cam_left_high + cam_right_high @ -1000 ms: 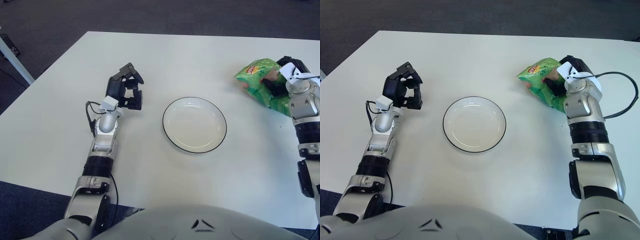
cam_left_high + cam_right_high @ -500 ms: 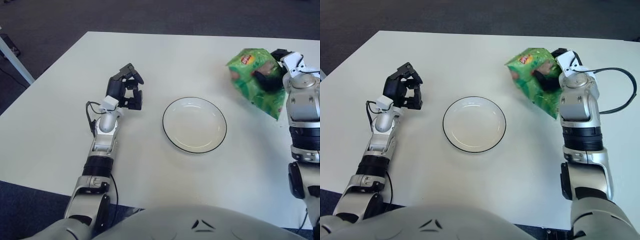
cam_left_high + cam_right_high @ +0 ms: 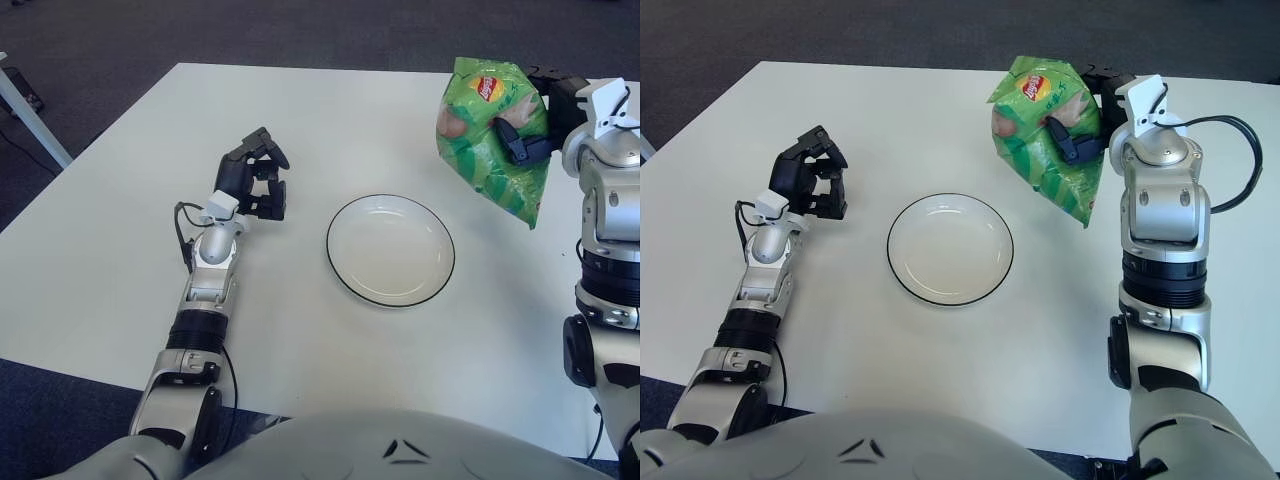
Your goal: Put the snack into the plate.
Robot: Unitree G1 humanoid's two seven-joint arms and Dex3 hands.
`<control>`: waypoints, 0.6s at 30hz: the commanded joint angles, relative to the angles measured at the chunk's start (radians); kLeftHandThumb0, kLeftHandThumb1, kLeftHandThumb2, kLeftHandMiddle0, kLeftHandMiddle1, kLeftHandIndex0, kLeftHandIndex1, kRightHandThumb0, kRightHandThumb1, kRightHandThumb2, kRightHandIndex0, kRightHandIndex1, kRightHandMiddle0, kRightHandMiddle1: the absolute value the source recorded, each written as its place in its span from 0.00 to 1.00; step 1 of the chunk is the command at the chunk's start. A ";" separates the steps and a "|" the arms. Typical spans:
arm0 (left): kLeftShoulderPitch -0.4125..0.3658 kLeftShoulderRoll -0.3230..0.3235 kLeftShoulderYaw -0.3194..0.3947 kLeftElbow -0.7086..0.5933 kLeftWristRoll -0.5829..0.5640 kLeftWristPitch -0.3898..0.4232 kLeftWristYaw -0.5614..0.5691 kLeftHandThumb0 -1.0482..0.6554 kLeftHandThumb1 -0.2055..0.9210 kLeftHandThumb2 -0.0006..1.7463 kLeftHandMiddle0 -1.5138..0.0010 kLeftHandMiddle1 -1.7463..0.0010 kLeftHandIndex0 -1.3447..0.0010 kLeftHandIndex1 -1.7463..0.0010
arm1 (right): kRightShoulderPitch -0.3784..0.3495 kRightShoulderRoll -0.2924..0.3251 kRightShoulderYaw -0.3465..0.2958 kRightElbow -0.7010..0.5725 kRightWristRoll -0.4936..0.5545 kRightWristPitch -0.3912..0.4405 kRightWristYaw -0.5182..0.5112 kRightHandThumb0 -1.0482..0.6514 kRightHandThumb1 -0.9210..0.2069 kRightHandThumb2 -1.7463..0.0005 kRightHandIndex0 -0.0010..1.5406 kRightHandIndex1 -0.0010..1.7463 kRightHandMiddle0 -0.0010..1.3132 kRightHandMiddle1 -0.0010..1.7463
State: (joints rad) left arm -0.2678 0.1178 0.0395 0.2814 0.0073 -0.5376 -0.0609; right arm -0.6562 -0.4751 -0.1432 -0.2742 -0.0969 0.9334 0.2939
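Green snack bag point(image 3: 1048, 135) hangs tilted, right of the empty white plate point(image 3: 950, 249).

Colours: green snack bag, white plate with dark rim, white table, grey-and-black arms.
Snack bag point(image 3: 1045, 135) bright green, glossy, red-and-yellow logo near top, tan chip picture on the left face. Plate point(image 3: 950, 249) plain white, thin black rim line, no pattern. Table point(image 3: 940, 130) flat white, unpatterned. Floor point(image 3: 890, 30) dark grey-blue carpet. Right hand point(image 3: 1102, 105) black fingers, white plate on the back, silver-grey wrist below with black bands. Left hand point(image 3: 810, 180) black, small white block at wrist, silver forearm with black rings. Black cable point(image 3: 1240, 170) by right arm. Robot torso pale grey with small dark marks at bottom edge.
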 commanded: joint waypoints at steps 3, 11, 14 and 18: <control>0.064 -0.027 -0.005 0.055 0.009 -0.008 0.016 0.30 0.34 0.85 0.11 0.00 0.46 0.00 | -0.081 0.047 -0.026 -0.013 0.101 0.038 0.028 0.62 0.83 0.05 0.58 0.93 0.49 1.00; 0.061 -0.021 -0.009 0.058 0.029 -0.007 0.025 0.30 0.33 0.86 0.10 0.00 0.45 0.00 | -0.063 -0.001 0.013 -0.126 0.191 0.157 0.092 0.62 0.84 0.04 0.58 0.95 0.49 1.00; 0.060 -0.022 -0.011 0.061 0.039 -0.011 0.034 0.30 0.33 0.86 0.10 0.00 0.45 0.00 | -0.065 -0.004 0.050 -0.167 0.195 0.191 0.089 0.62 0.87 0.02 0.59 0.98 0.53 0.97; 0.058 -0.023 -0.013 0.064 0.050 -0.015 0.042 0.30 0.32 0.86 0.10 0.00 0.45 0.00 | -0.083 0.004 0.114 -0.196 0.192 0.211 0.073 0.62 0.90 0.00 0.59 0.99 0.58 0.93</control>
State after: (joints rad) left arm -0.2769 0.1169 0.0337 0.2911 0.0484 -0.5421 -0.0349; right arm -0.7227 -0.4664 -0.0776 -0.4402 0.0902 1.1304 0.3734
